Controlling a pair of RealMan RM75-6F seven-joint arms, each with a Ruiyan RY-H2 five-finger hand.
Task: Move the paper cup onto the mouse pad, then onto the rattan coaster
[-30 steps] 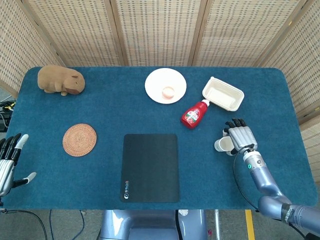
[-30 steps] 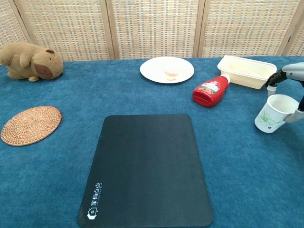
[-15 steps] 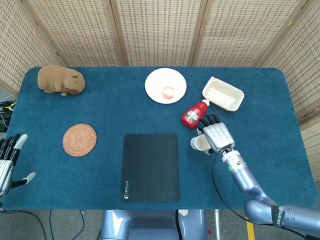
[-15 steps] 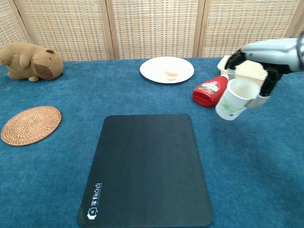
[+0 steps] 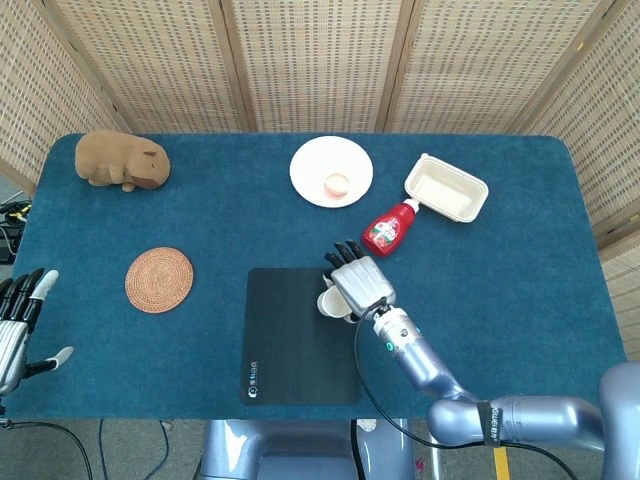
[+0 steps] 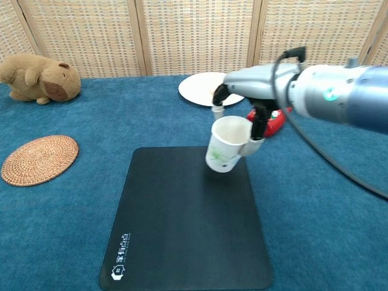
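My right hand (image 5: pixel 359 288) (image 6: pixel 247 92) holds the white paper cup (image 6: pixel 225 143) (image 5: pixel 329 302) in the air, tilted, over the right part of the black mouse pad (image 5: pixel 295 340) (image 6: pixel 182 224). The cup has a green leaf print and its mouth faces up and toward the camera in the chest view. The round rattan coaster (image 5: pixel 159 280) (image 6: pixel 39 159) lies on the blue cloth to the left of the pad. My left hand (image 5: pixel 18 325) hovers at the table's near left edge, fingers spread, holding nothing.
A red ketchup bottle (image 5: pixel 389 228) (image 6: pixel 270 120) lies on its side just behind my right hand. Behind it are a white plate (image 5: pixel 331 171) (image 6: pixel 200 89) with a small food item and a cream tray (image 5: pixel 446 187). A plush capybara (image 5: pixel 122 160) (image 6: pixel 40 78) sits far left.
My right hand has carried the cup leftward from the table's right side, past the ketchup bottle, to above the mouse pad. The left hand has stayed put.
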